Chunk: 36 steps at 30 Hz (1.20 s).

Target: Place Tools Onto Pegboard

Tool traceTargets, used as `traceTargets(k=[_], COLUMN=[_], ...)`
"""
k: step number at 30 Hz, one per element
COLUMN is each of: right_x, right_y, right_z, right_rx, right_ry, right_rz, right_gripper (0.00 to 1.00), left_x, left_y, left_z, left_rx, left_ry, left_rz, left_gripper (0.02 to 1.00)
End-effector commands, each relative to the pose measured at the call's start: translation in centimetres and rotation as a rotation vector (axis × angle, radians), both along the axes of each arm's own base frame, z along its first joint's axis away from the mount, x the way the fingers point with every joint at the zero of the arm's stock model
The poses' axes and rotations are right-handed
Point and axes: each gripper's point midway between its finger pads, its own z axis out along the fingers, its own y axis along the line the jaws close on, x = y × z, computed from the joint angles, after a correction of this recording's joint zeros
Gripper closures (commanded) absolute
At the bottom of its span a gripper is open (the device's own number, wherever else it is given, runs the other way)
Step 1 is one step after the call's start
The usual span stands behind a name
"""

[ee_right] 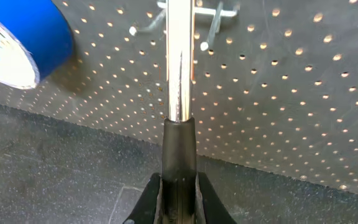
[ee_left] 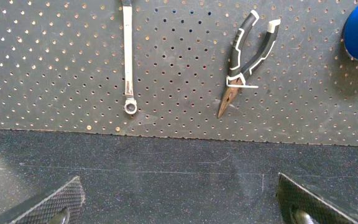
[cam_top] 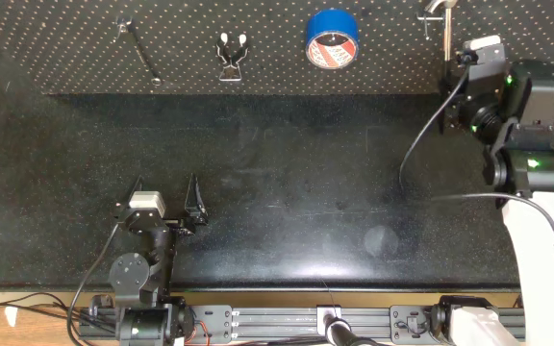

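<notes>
- Step in hand: the hanging of the hammer [cam_top: 441, 29] on the pegboard [cam_top: 56, 43]. It is judged to be the last tool to be placed.
- The right claw [ee_right: 178, 202] is shown clamped on the hammer's black grip. The chrome shaft stands upright against the board, just beside the blue tape roll [cam_top: 333, 40].
- The upper shaft is seen passing between the metal hooks [ee_right: 211, 14]. Whether the head is seated on them cannot be told, since the head is cut off at the frame edge.
- The wrench [ee_left: 128, 59] and the pliers [ee_left: 244, 62] are shown already hung on the board, on the far side of the tape from the hammer.
- The left claw [cam_top: 165, 192] is held wide and empty, low over the desk [cam_top: 296, 192] and well apart from the board.
- Next move, as judged: the head is to be lowered until it is borne by both hooks. The right claw is then to be opened slowly and drawn straight back, so that the handle is not dragged off the hooks.
</notes>
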Motion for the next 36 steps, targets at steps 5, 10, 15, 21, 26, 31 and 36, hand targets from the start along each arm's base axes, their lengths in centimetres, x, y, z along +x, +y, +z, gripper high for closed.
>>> traceTargets(k=[5,10,15,21,26,31,36], right_x=[2.1,2.7,2.4,1.6,1.7,1.0,-4.7], right_y=[1.2,-0.3,-0.3,-0.2,-0.3,-0.6,-0.8], right_z=[-1.3,-2.9,-4.2,-6.2,-6.0,-0.1,1.4], right_rx=[0.012,0.015,0.015,-0.002,-0.002,-0.015,0.06], right_ry=[0.007,0.057,0.109,0.186,0.178,0.002,-0.121], right_rz=[0.021,-0.089,-0.088,-0.073,-0.074,-0.09,-0.168], right_gripper=[0.928,0.925,0.928,0.925,0.08,0.066,0.064], left_x=[0.0,0.0,0.0,0.0,0.0,0.0,0.0], left_y=[0.2,0.2,0.2,0.2,0.2,0.2,0.2], left_z=[-0.1,-0.1,-0.1,-0.1,-0.1,-0.1,-0.1], left_rx=[0.006,0.006,0.006,0.006,0.006,0.006,0.006], left_ry=[0.001,0.001,0.001,0.001,0.001,0.001,0.001], left_rz=[0.011,0.01,0.01,0.011,0.011,0.011,0.011], left_gripper=[0.023,0.023,0.023,0.023,0.023,0.023,0.023])
